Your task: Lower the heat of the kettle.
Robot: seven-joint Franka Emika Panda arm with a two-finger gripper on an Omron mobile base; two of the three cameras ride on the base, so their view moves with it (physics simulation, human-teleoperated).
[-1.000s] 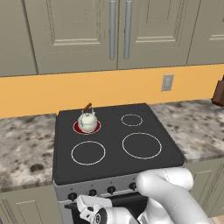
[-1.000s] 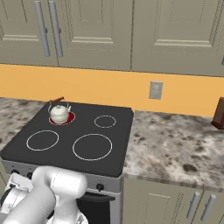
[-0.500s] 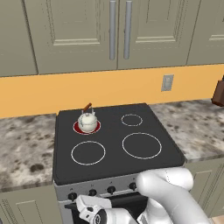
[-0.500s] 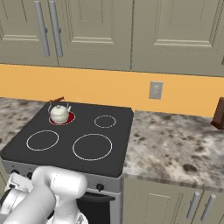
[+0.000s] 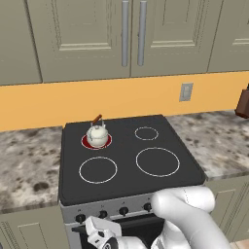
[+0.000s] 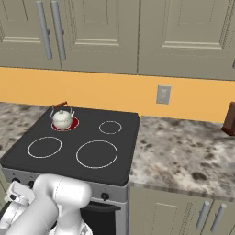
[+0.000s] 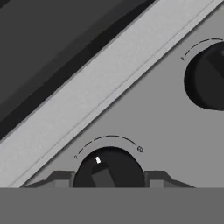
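Note:
The small white-silver kettle (image 5: 97,135) (image 6: 63,119) with its reddish-brown handle sits on the rear-left burner (image 5: 85,141), which glows red. My arm is bent down low in front of the stove's knob panel (image 5: 121,210). In the hand view a dark knob (image 7: 109,168) with a white mark at its upper left sits between the fingertips (image 7: 61,178). My gripper (image 7: 109,178) (image 5: 99,238) is shut on that knob, one finger against each side. A second knob (image 7: 208,78) lies to the upper right.
The black cooktop (image 5: 129,158) has three unlit burner rings. Speckled stone counters (image 6: 183,151) flank the stove on both sides. Wall cabinets (image 5: 131,34) hang above, with an outlet (image 5: 186,91) on the orange wall. A dark object (image 5: 243,102) stands at the far right.

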